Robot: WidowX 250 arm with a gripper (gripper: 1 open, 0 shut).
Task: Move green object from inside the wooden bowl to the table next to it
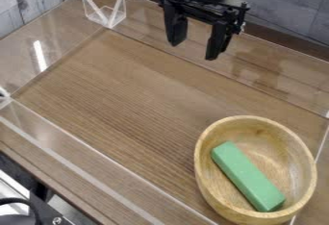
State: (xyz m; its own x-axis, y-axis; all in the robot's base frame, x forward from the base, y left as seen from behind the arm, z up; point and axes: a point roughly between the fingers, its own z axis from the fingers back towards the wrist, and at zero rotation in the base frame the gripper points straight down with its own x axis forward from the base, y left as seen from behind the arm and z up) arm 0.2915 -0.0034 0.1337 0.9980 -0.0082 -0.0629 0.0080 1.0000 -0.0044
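The green bar [247, 176] is seen inside the bowl [213, 137]; the fingers [197, 38] are held apart, far off. The rim could be struck during descent.

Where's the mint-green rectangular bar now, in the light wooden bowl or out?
In. The mint-green rectangular bar lies flat inside the light wooden bowl.

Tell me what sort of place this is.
Probably a lab test bench for robot handling: a wood-grain table fenced by low clear plastic walls, a robot claw overhead, and a wooden bowl as prop.
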